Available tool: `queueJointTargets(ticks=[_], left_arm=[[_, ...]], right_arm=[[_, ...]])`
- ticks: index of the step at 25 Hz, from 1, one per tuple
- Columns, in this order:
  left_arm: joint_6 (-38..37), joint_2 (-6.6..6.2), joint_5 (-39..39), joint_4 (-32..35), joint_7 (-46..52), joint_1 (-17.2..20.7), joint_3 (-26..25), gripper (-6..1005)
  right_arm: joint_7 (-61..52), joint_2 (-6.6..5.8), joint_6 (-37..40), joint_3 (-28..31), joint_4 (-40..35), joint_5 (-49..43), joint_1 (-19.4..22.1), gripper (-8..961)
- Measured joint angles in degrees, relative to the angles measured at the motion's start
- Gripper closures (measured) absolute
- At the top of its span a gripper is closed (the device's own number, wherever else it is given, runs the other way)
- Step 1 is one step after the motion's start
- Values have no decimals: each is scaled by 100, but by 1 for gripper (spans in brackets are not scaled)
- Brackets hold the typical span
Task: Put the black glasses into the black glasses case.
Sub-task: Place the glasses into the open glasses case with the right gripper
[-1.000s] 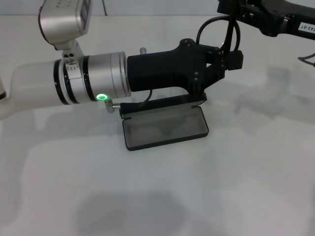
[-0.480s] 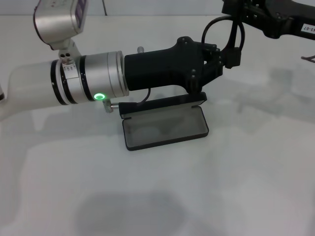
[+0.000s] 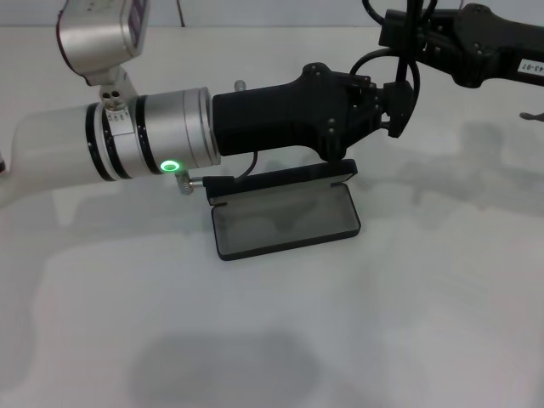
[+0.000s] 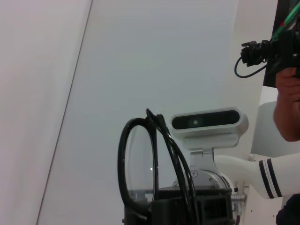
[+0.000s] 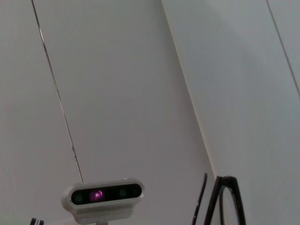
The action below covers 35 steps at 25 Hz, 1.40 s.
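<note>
On the white table (image 3: 408, 323) we note the black glasses case (image 3: 285, 219) lying open, the left gripper (image 3: 393, 104) above it pinching the black glasses (image 4: 140, 164), right gripper (image 3: 399, 30) nearby, also holding them.

Glasses case (image 3: 285, 212) open on table (image 3: 425, 297), left hand (image 3: 387, 106) above it

black glasses (image 4: 140, 164) cut off at frame edge, left claw (image 3: 393, 102) grip hidden

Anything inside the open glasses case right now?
The black glasses case shows only bare grey lining. Its rear edge is visible below the left claw. The black glasses are up between both claws.
</note>
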<state>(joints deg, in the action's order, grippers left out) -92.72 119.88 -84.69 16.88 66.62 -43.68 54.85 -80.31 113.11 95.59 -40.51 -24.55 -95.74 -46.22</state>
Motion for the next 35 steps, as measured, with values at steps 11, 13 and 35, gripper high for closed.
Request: queueJointTargets(ticks=[11,13,35], left_arm=[[-216,-27,41,105,10,188,-55,968],[-367,-44,57,184,21,282,-62,968],[-1281,-771,-1019,1162,941,1851,-71,966]], right_arm=[[40,-87,-22,34,-51,63,135,827],[55,-113,-38,35,-109,65,187,825],[434,187,-57,-2039,-1937,-2095,-325,812]])
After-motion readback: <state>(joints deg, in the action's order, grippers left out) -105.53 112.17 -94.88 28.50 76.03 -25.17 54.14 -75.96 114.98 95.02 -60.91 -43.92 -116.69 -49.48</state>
